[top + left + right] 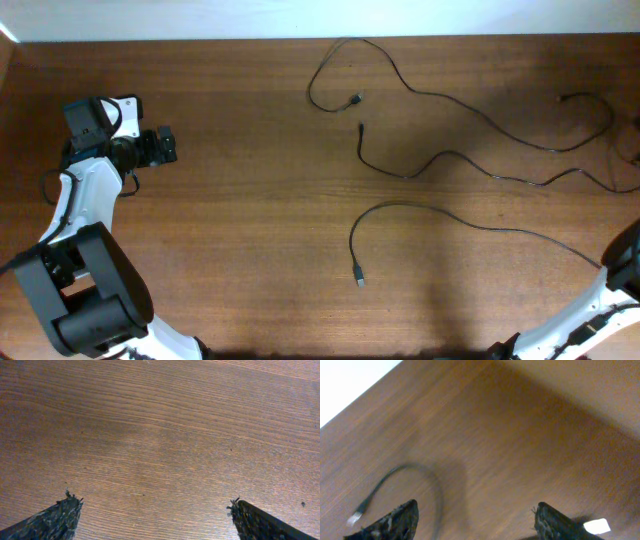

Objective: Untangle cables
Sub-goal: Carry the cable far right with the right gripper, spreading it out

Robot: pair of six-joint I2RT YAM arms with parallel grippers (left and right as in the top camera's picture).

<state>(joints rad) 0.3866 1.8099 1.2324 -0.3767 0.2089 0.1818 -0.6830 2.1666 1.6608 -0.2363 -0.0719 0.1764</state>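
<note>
Three cables [400,204] on the worktop [230,230], centre to right, laid out apart. Left claw [155,503] is spread over bare wood at far left. Right claw [475,506] is spread too, holding nothing, with one cable's plug [354,519] beside its finger.

Up top on the table [220,230], a thin black top cable [440,97] is being seen looping back by its plug. Below it, the middle cable [450,154] is being laid out in waves rightward. The bottom cable [400,204] is arching, its plug pointing toward the near edge, all three lying apart.
</note>
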